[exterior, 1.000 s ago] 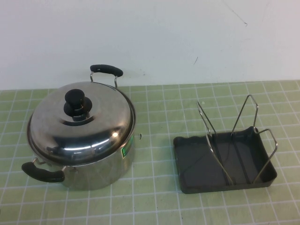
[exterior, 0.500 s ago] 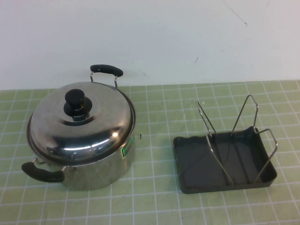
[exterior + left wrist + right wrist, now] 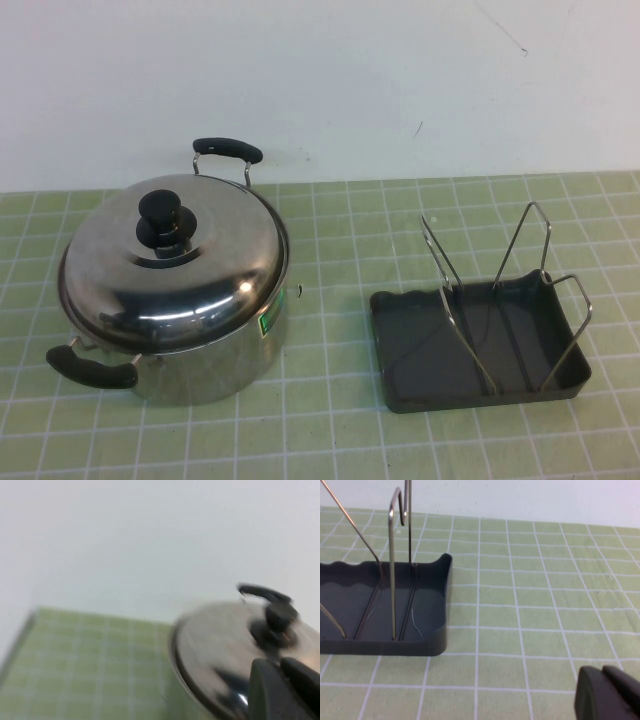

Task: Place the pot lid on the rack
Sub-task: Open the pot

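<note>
The pot lid (image 3: pixel 172 262), shiny domed steel with a black knob (image 3: pixel 165 222), sits on the steel pot (image 3: pixel 215 365) at the left of the table. It also shows in the left wrist view (image 3: pixel 225 645), blurred. My left gripper (image 3: pixel 280 666) is shut and empty, near the lid and short of its knob (image 3: pixel 278 625). The rack (image 3: pixel 480 345), wire loops on a dark grey tray, stands at the right. My right gripper (image 3: pixel 602 672) is shut and empty above the mat beside the rack's tray (image 3: pixel 380 610). Neither gripper shows in the high view.
The pot has two black handles, one at the back (image 3: pixel 227 150) and one at the front left (image 3: pixel 90 370). A green gridded mat (image 3: pixel 340 430) covers the table. A white wall (image 3: pixel 320 80) stands behind it.
</note>
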